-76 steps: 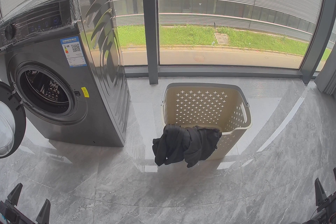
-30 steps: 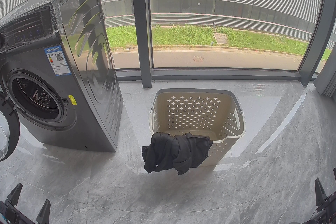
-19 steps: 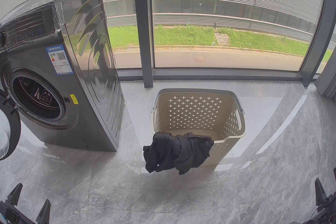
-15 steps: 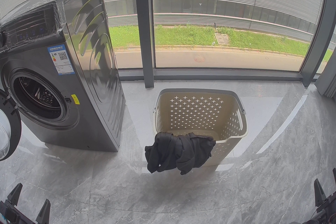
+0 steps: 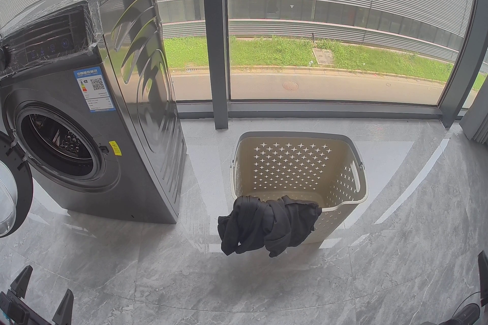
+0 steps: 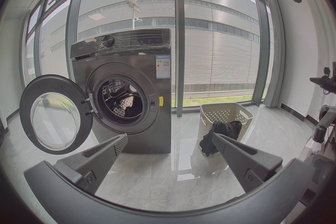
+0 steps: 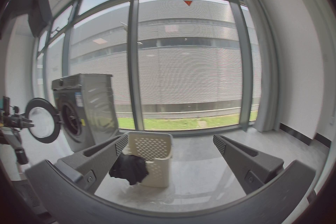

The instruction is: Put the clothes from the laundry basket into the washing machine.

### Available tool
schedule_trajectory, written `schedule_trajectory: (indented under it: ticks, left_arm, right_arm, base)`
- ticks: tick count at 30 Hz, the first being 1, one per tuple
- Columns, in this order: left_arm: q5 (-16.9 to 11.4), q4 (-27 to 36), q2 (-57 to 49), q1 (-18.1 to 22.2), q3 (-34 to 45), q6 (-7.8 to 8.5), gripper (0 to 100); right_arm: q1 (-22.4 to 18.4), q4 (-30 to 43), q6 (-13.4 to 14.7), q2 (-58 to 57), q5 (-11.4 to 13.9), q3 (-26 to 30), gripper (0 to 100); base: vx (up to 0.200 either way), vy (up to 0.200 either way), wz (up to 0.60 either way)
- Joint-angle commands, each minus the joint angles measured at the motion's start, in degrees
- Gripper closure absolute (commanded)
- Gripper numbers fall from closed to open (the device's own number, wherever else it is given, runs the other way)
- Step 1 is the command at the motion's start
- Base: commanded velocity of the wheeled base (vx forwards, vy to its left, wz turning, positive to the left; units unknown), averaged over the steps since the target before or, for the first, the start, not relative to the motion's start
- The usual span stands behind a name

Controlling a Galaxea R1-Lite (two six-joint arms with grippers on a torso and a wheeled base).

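Washing machine (image 5: 91, 102): dark grey metal box. Glossy side panel pressed with curved ribs, control panel under clear plastic film. Its round door (image 5: 12, 189) is swung open, a bulged clear pane in a black ring. The perforated steel drum (image 5: 58, 145) shows through the opening.

Laundry basket (image 5: 351, 158): cream plastic, rectangular with rounded corners, walls punched with small star holes. It stands on the floor (image 5: 254, 280), polished grey stone-look tile, near the machine's right side and not touching it.

Black clothes (image 5: 269, 224): a soft crumpled bundle draped over the basket's near rim, most of it hanging outside.

Left hand (image 6: 168, 139): held low, facing the machine and basket and well apart from both. Its two dark wedge-shaped fingers (image 6: 105, 154) are spread wide, holding nothing.

Right hand (image 7: 169, 138): low on the right, fingers likewise spread and empty, well short of the basket.
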Motion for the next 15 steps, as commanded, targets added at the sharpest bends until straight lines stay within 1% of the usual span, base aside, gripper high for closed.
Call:
schedule_trajectory:
  ticks: [1,2,3,5,6,7,8,9,10,11,12,15]
  left_arm:
    - [-0.1,0.0,-0.9,0.0,1.0,-0.02,0]
    - [-0.1,0.0,-0.9,0.0,1.0,-0.02,0]
    - [-0.1,0.0,-0.9,0.0,1.0,-0.02,0]
    - [0.0,0.0,-0.9,0.0,1.0,-0.29,0]
    - [0.0,0.0,-0.9,0.0,1.0,-0.29,0]
    - [-0.1,0.0,-0.9,0.0,1.0,-0.02,0]
    - [-0.1,0.0,-0.9,0.0,1.0,-0.2,0]
    - [0.0,0.0,-0.9,0.0,1.0,-0.29,0]
    - [-0.1,0.0,-0.9,0.0,1.0,-0.29,0]
    - [-0.1,0.0,-0.9,0.0,1.0,-0.38,0]
    - [0.0,0.0,-0.9,0.0,1.0,-0.38,0]
    - [0.0,0.0,-0.9,0.0,1.0,-0.55,0]
  right_arm:
    - [1.7,1.6,0.0,15.3,16.5,-1.2,0]
    - [1.9,1.6,0.0,17.6,19.5,-1.2,0]
    - [1.8,1.3,-0.2,21.3,22.0,-1.2,0]
    - [1.4,0.0,-0.7,28.7,22.2,-1.6,0]
    - [1.4,0.0,-0.7,28.7,22.2,-1.6,0]
    - [1.8,-2.6,-0.9,33.4,22.1,-1.6,0]
    - [1.9,-8.4,-1.1,39.5,22.0,-1.4,0]
    - [2.0,-11.0,-1.0,42.3,22.0,-1.2,0]
    - [2.0,-11.4,-1.0,42.9,22.0,-1.1,0]
    - [2.3,-15.9,-0.8,48.3,22.0,-1.1,0]
    - [2.6,-18.2,-0.7,51.3,22.0,-1.1,0]
    - [5.0,-23.0,-0.3,58.3,21.9,-1.4,0]
  base:
    - [0.0,0.0,0.0]
    - [0.0,0.0,0.0]
    - [0.0,0.0,0.0]
    - [0.2,0.0,0.0]
    - [0.2,0.0,0.0]
    - [0.0,0.0,0.0]
    - [0.0,0.0,0.0]
    - [0.0,0.0,0.0]
    - [0.0,0.0,0.0]
    - [0.0,0.0,0.0]
    - [0.0,0.0,0.0]
    - [0.0,0.0,0.0]
